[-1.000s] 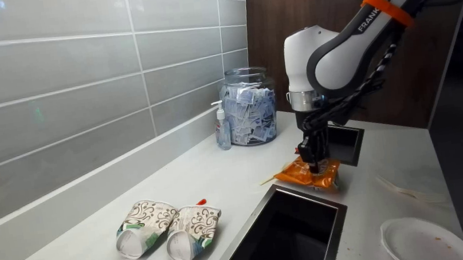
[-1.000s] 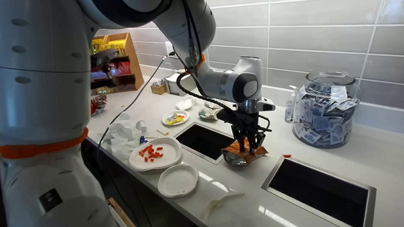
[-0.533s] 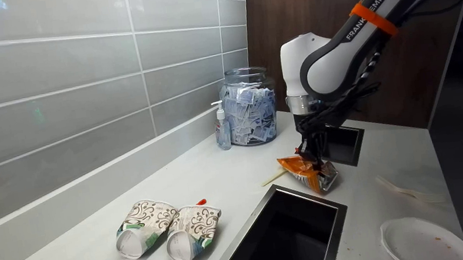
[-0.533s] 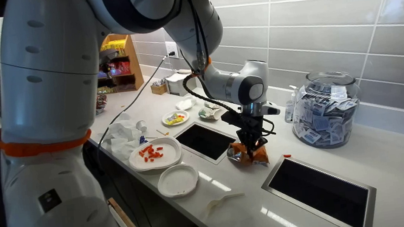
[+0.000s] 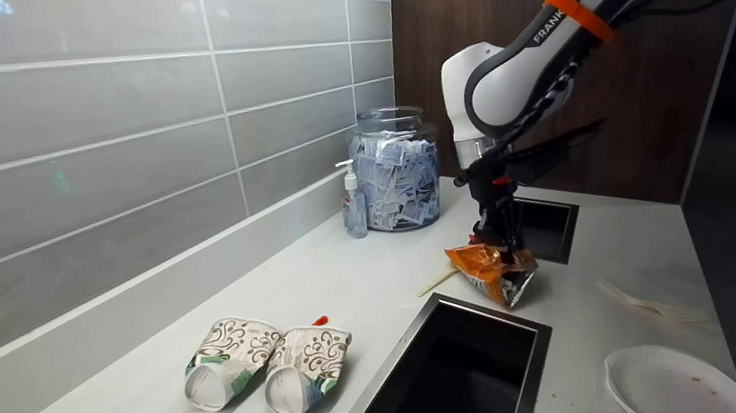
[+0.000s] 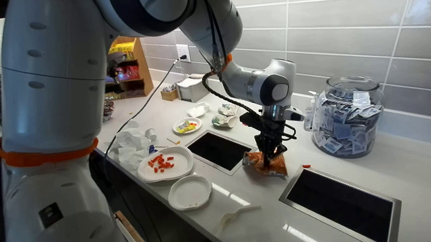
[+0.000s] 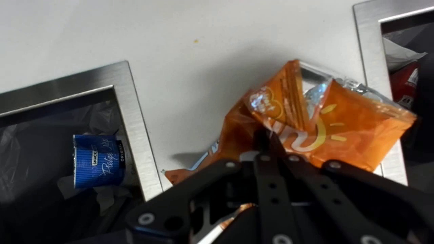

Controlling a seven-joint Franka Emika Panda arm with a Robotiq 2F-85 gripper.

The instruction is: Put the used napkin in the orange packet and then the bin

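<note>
The crumpled orange packet [image 5: 478, 263] is on the strip of counter between two bin openings, also in an exterior view [image 6: 277, 168] and the wrist view [image 7: 352, 135]. Its silvery open end shows. My gripper [image 7: 266, 135] points down with its fingers close together, shut on the packet's middle. It also shows in both exterior views [image 5: 506, 254] [image 6: 270, 158]. The packet touches the counter. The bin openings are dark with steel rims [image 5: 389, 367] [image 6: 394, 220]. No napkin shows at the gripper. Crumpled white napkins [image 6: 127, 149] lie on the counter.
Two crushed paper cups [image 5: 310, 360] lie near the tiled wall. A glass jar of sachets [image 5: 400, 177] and a pump bottle [image 5: 353, 205] stand behind. Plates [image 6: 189, 193] and a fork [image 6: 238, 213] lie along the front edge. A wooden stick [image 5: 436, 281] lies beside the packet.
My gripper's fingers have come together on the packet. The packet has turned and bunched up, and its silvery end shows now. The wrist dipped, then rose slightly.
</note>
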